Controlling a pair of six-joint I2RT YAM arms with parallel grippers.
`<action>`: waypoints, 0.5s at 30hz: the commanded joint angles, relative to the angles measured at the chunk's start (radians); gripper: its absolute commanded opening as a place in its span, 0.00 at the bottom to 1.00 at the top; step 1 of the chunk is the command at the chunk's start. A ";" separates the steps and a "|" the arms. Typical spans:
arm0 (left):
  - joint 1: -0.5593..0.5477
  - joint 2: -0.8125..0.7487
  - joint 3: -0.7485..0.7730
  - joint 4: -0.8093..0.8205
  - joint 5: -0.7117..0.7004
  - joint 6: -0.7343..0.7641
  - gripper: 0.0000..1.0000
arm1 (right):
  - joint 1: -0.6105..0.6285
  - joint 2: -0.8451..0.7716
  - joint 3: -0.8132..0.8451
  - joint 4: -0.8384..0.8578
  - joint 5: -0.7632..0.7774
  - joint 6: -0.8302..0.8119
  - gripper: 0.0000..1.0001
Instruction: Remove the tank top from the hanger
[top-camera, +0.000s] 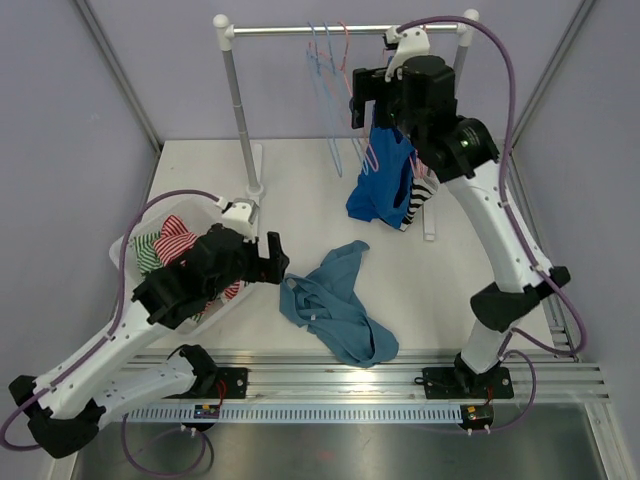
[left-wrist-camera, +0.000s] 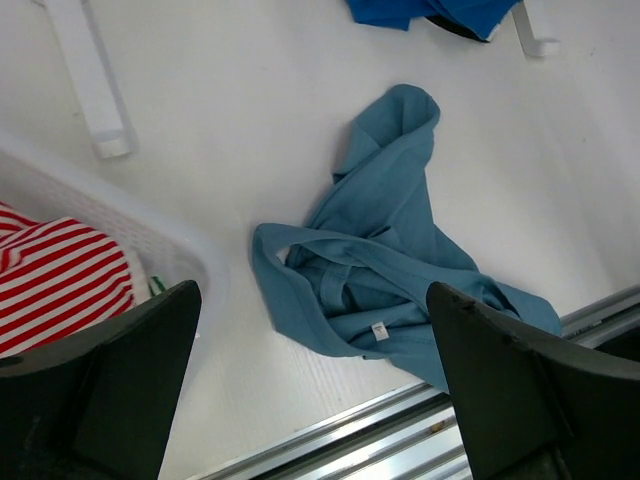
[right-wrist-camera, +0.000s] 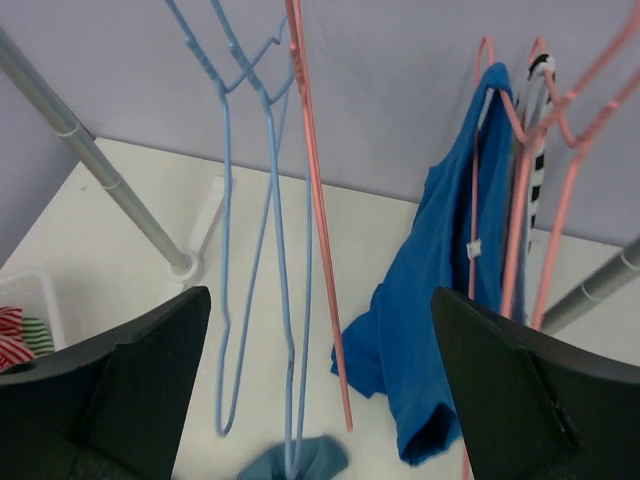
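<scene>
A teal tank top (top-camera: 335, 305) lies crumpled on the white table, off any hanger; it also shows in the left wrist view (left-wrist-camera: 390, 270). A bright blue garment (top-camera: 382, 190) hangs from a pink hanger (right-wrist-camera: 478, 150) at the right end of the rack rod (top-camera: 300, 30), and shows in the right wrist view (right-wrist-camera: 440, 290). My right gripper (top-camera: 368, 110) is open and empty, high up by the rod, with empty blue hangers (right-wrist-camera: 270, 200) and a pink hanger (right-wrist-camera: 315, 220) before it (right-wrist-camera: 320, 400). My left gripper (top-camera: 275, 258) is open and empty, well above the table, just left of the teal top (left-wrist-camera: 315, 400).
A white basket (top-camera: 125, 250) with red-striped clothes (left-wrist-camera: 60, 285) sits under my left arm. A black-and-white striped garment (top-camera: 424, 195) hangs behind the blue one. The rack's left post (top-camera: 240, 110) and feet (left-wrist-camera: 90, 90) stand on the table. An aluminium rail (top-camera: 380, 370) runs along the near edge.
</scene>
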 joint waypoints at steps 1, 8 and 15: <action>-0.091 0.100 -0.008 0.135 -0.008 -0.055 0.99 | -0.002 -0.187 -0.106 0.028 -0.022 -0.003 0.99; -0.159 0.385 0.000 0.281 0.068 -0.037 0.99 | -0.002 -0.530 -0.467 0.122 -0.231 -0.007 0.99; -0.219 0.666 0.065 0.318 0.148 -0.012 0.99 | -0.002 -0.805 -0.804 0.171 -0.347 0.033 1.00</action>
